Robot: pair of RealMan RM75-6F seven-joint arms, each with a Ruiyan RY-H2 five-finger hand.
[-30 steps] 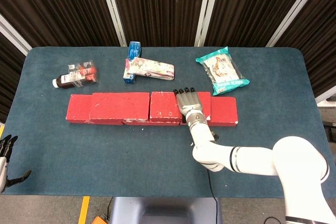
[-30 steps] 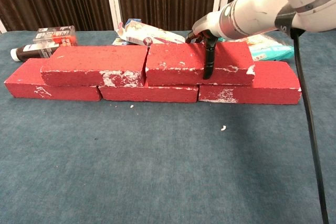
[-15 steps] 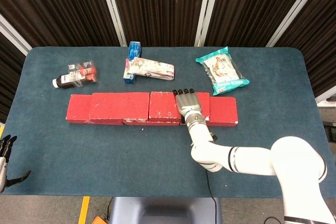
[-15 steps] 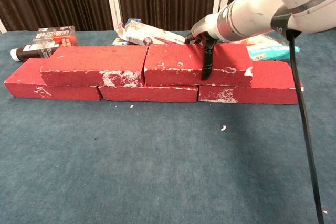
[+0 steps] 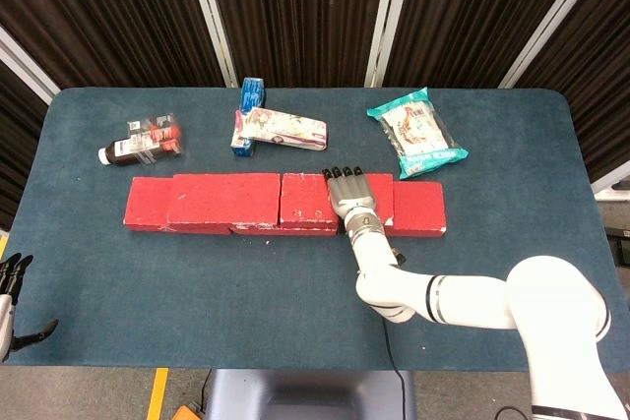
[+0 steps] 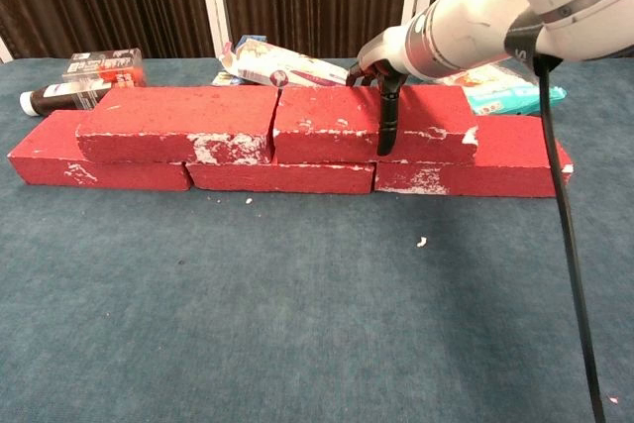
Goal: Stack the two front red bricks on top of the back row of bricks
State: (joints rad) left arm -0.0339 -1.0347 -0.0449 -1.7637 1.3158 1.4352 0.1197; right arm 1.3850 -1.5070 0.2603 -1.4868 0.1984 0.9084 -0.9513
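Note:
Three red bricks make the bottom row (image 6: 282,177) across the table. Two more red bricks lie on top: the left upper brick (image 6: 178,121) (image 5: 224,199) and the right upper brick (image 6: 327,118) (image 5: 307,200), end to end and touching. My right hand (image 5: 350,194) (image 6: 382,74) rests on the right upper brick near its right end, with the fingers lying flat over its top toward the back edge and the thumb down its front face. My left hand (image 5: 12,304) hangs off the table's front left corner, its fingers apart and holding nothing.
Behind the bricks lie a dark bottle (image 5: 143,143), a blue box (image 5: 251,103), a printed packet (image 5: 285,128) and a green snack bag (image 5: 418,132). A white crumb (image 6: 421,242) lies on the blue cloth in front of the bricks.
My right hand has nudged the right upper brick slightly back and left, tighter against the left upper brick. The left hand has not moved.

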